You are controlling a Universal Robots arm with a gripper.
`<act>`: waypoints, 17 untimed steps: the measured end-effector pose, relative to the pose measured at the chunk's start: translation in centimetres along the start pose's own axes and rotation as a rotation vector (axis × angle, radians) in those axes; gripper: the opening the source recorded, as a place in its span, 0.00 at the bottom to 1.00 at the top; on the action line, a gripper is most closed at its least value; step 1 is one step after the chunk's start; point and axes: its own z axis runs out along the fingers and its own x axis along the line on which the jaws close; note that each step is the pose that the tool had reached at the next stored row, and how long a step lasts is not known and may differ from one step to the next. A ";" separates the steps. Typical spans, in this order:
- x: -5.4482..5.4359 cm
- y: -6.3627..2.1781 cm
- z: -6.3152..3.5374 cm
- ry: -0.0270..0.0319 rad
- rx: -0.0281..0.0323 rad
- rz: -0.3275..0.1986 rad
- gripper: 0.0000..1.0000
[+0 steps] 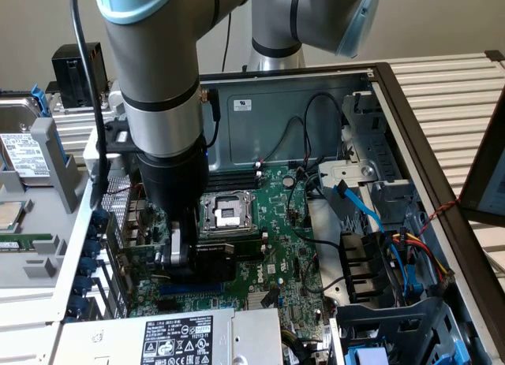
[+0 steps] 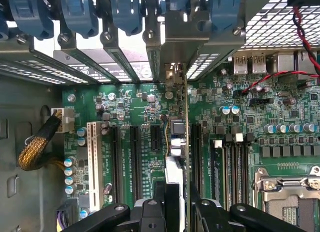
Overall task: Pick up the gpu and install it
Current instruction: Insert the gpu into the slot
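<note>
1. Fingers (image 2: pixel 159 206) of the gripper (image 2: pixel 176 192) are clamped narrowly on the gpu (image 2: pixel 178 137), which is held edge-on.
2. The gpu stands upright over the motherboard (image 2: pixel 145 157), among the expansion slots, with its bracket end by the rear slot covers (image 2: pixel 120 61).

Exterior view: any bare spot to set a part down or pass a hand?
Free: slatted tabletop on the exterior view's right, between case wall and dark panel. Crowded: motherboard under the gripper holding the gpu, and the cable bundle.
</note>
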 end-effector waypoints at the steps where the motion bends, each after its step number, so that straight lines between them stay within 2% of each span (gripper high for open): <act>1: 0.0 0.00 0.01 0.0000 0.0000 0.000 0.28; 17: 0.0 0.00 0.16 0.0000 -0.0004 -0.002 0.28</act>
